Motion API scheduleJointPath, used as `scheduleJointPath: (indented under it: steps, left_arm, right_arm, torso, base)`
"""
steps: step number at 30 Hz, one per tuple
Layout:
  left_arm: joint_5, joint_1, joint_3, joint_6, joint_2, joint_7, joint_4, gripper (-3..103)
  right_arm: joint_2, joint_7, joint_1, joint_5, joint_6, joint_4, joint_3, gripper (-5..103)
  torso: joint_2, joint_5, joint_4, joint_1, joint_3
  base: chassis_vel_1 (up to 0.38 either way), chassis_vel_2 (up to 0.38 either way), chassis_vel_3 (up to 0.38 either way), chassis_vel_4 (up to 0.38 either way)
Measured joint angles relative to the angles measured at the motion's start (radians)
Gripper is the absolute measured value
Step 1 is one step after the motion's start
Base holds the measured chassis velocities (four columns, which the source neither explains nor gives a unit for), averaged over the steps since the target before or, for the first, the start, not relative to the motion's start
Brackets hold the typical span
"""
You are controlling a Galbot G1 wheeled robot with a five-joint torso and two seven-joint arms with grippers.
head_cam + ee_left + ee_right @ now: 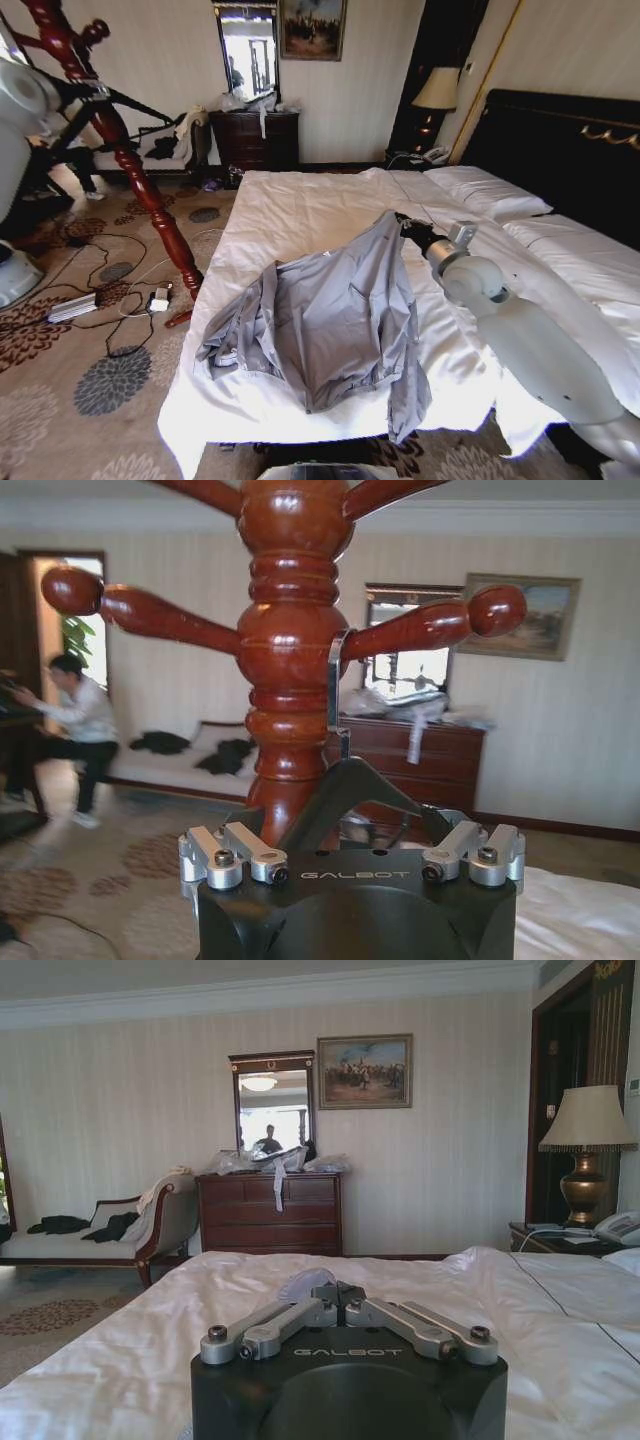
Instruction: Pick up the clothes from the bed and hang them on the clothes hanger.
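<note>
The clothes (330, 320), a blue-grey garment, lie spread on the white bed (300, 210) near its foot, one hem hanging over the edge. My right gripper (403, 222) is shut on the garment's far corner, lifting it a little. In the right wrist view a pale fold of the clothes (305, 1282) shows at the tip of the right gripper (340, 1295). The black clothes hanger (320, 805) hangs by its silver hook (335, 690) from a peg of the wooden coat stand (290, 650). My left gripper (345, 820) is around the hanger's sloping top, jaws set wide. From the head, the left gripper (88, 92) is up at the left.
The coat stand (140, 170) leans beside the bed's left side. Cables and a power strip (100, 300) lie on the patterned carpet. A dresser (255, 138) and sofa (165, 145) stand at the far wall. Pillows (490, 190) and black headboard (560, 150) are at the right.
</note>
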Motion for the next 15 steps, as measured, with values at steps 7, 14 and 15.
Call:
scheduleJointPath:
  steps: [7, 14, 15]
  left_arm:
    - [0.059, -0.005, -0.015, 0.016, 0.007, 0.146, 0.077, 86]
    - [0.150, 0.017, -0.027, 0.008, 0.019, 0.196, 0.107, 86]
    - [0.155, 0.021, -0.028, 0.008, 0.021, 0.199, 0.110, 86]
  right_arm:
    - [-0.013, 0.002, -0.024, 0.002, 0.000, 0.014, 0.023, 0]
    - [-0.029, 0.001, -0.047, 0.004, -0.001, 0.022, 0.047, 0]
    - [-0.031, 0.001, -0.051, 0.005, -0.001, 0.025, 0.051, 0]
  torso:
    - [0.000, 0.0002, -0.0006, 0.000, 0.000]
    - [0.000, 0.0002, -0.0006, 0.000, 0.000]
    - [0.000, 0.0004, -0.0006, 0.000, 0.000]
  base:
    - [0.000, 0.000, 0.000, 0.000]
    - [0.000, 0.000, 0.000, 0.000]
    - [0.000, 0.000, 0.000, 0.000]
